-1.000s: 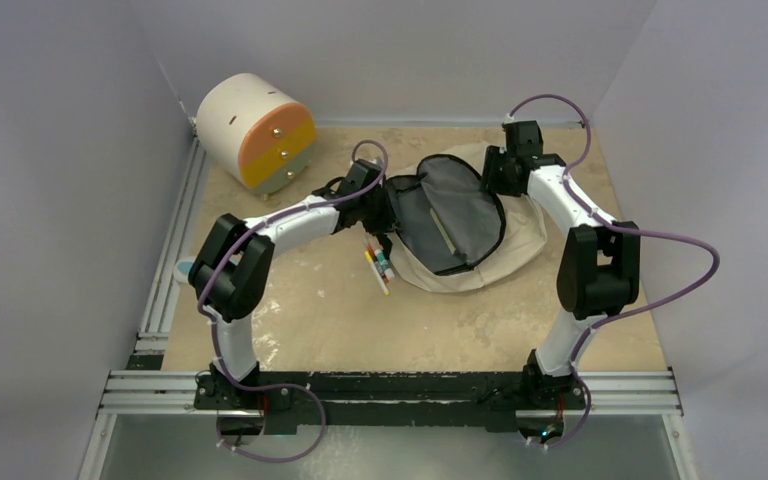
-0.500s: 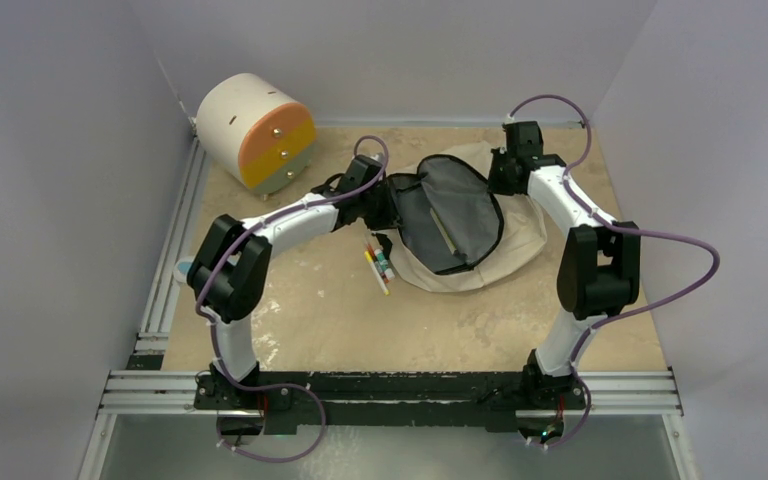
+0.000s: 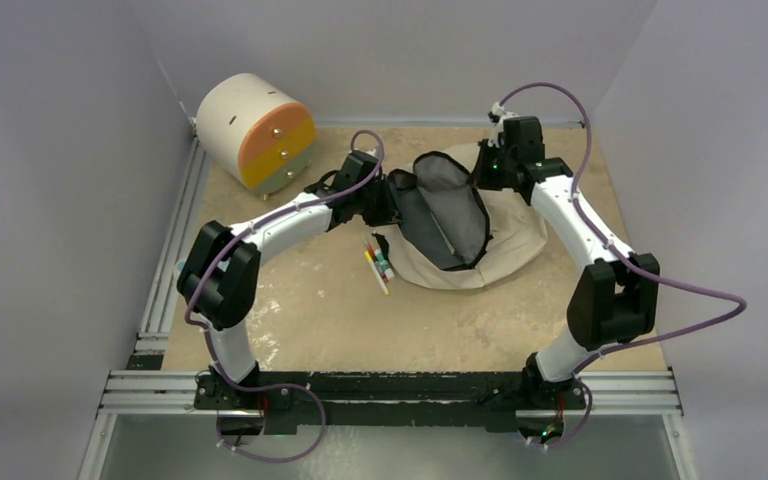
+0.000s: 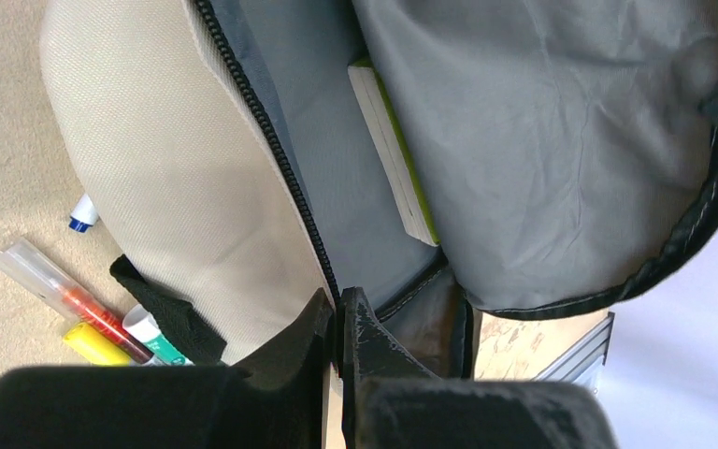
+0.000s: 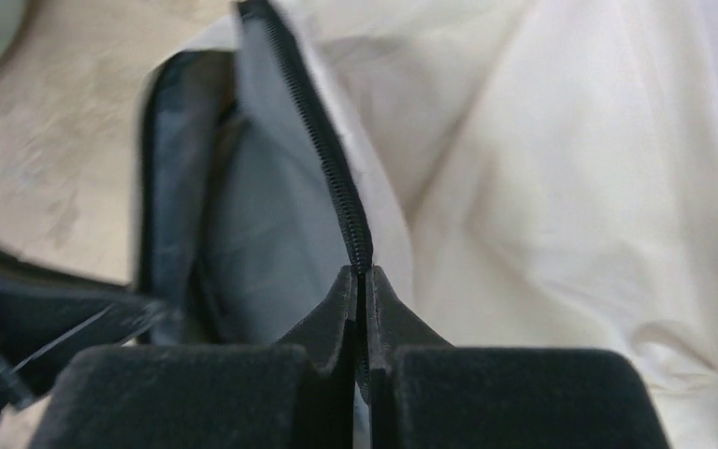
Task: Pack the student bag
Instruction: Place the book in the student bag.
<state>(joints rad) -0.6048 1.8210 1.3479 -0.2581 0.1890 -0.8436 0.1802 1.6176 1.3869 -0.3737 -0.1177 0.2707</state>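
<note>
The student bag (image 3: 505,240) lies toward the far middle of the counter (image 3: 360,320), its mouth held open between the two arms so the dark lining (image 3: 445,200) faces up. The left fingers (image 4: 304,341) are pinched together on the bag's left rim, and the black zipper line (image 4: 280,164) runs straight down into the seam between them. The right fingers (image 5: 332,323) are closed just as tightly on the opposite rim, the zipper teeth (image 5: 323,140) clamped between them and cream fabric bunched to the right.

Inside the bag a book (image 4: 397,159) with a green cover rests against the grey lining, page edges showing. Just beside the bag's left side a few markers (image 3: 378,265) lie close together on the counter — red, yellow and green among them. A black strap (image 4: 164,318) overlaps them in the left wrist view. A cream drawer unit (image 3: 255,130) with an orange front stands at the far left corner, well apart from the bag.
</note>
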